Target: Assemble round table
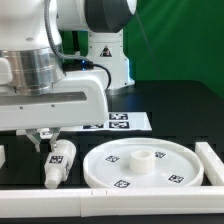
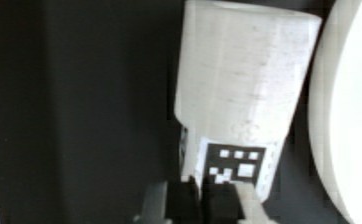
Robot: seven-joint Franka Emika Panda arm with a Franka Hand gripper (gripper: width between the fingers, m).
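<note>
Exterior view first: the black table point(image 1: 170, 115) is full of white things. There is one big round disc point(image 1: 140, 166) lying flat, with one raised hub point(image 1: 143, 158) in its middle. There is one thick post point(image 1: 58, 161) lying on its side, just beside the disc on the exterior view's left. They sit close, but they do not touch.

One marker board point(image 1: 121, 122) lies flat behind them, away from both. I count three border bars point(image 1: 212, 160): one on each side and one along the front. They fence the parts in.

There is one arm with one gripper point(image 1: 45, 135). It hangs over the tagged part of the post.

In the wrist view the post point(image 2: 249, 70) runs away from the gripper point(image 2: 196, 205), and its end with a black-white tag point(image 2: 235, 160) sits by the fingers point(image 2: 155, 205). The disc point(image 2: 350, 120) shows as a white edge beside the post. The fingers are shut and do not squeeze the post.
</note>
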